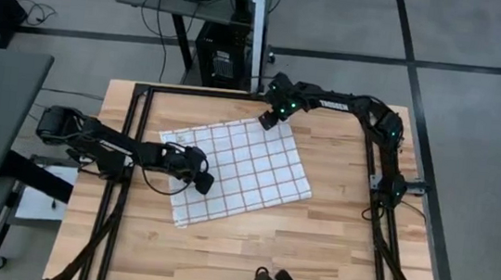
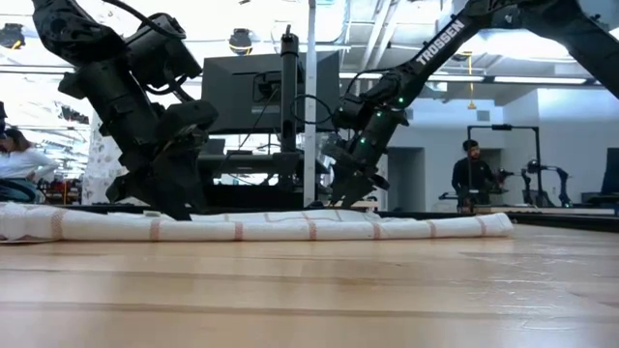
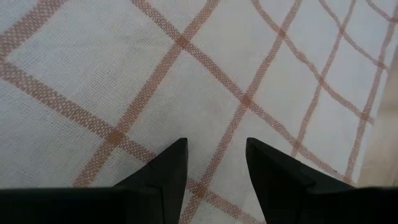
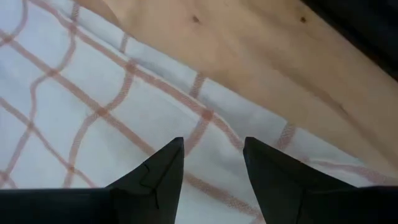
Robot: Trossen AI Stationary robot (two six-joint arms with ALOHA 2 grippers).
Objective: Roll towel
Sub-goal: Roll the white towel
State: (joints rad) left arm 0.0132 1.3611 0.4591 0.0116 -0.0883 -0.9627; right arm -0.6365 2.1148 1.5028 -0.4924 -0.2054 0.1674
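Lying flat and unrolled mid-table on the pale wooden tabletop (image 1: 249, 242), the white cloth towel with thin red-orange grid lines (image 1: 238, 173), its far edges hidden behind both arms in the low view. Poised over the towel's left portion, the left gripper (image 1: 200, 180), dark fingers (image 3: 165, 177) spread, cloth visible between them. Hovering at the towel's far corner, the right gripper (image 1: 271, 117), fingers likewise parted over the hem beside bare wood; contact with fabric unclear for both.
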